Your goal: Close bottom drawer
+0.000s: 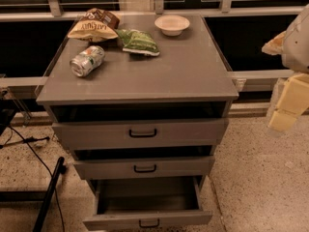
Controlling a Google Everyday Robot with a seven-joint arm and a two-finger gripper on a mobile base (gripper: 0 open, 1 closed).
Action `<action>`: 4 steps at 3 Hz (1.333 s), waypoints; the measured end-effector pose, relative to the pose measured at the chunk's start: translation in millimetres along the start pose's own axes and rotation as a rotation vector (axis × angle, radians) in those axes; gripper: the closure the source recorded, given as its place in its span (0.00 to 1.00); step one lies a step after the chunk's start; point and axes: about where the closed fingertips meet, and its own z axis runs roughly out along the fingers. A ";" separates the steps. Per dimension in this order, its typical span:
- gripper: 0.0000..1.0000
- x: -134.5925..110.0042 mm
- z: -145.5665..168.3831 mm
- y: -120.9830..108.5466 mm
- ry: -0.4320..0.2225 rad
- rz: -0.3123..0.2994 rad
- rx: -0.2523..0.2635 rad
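Camera view: grey metal cabinet, seen from above and in front, on speckled floor.

Bottom drawer: lowest of three, pulled far out toward the camera, inside open to view, black bar handle at the frame's lower edge. Middle drawer sticks out a little, dark gap above it. Top drawer also partly out, wider gap beneath the cabinet top.

On top, toward the back: soda can on its side at left; yellow-brown chip bag behind it; green snack bag just beside the chip bag; white bowl apart, at back centre-right.

Gripper: yellowish, at right frame edge, well apart from the cabinet, off its right side above cabinet-top height, touching nothing. Cannot tell whether it is spread or pressed together.

Black cable and dark pole on floor at left.
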 end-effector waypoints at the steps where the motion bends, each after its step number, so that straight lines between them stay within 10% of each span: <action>1: 0.00 0.0 0.0 0.0 0.000 0.000 0.000; 3: 0.36 1.9 14.5 10.1 -0.029 0.043 -0.006; 4: 0.60 9.0 51.0 37.6 -0.101 0.158 -0.014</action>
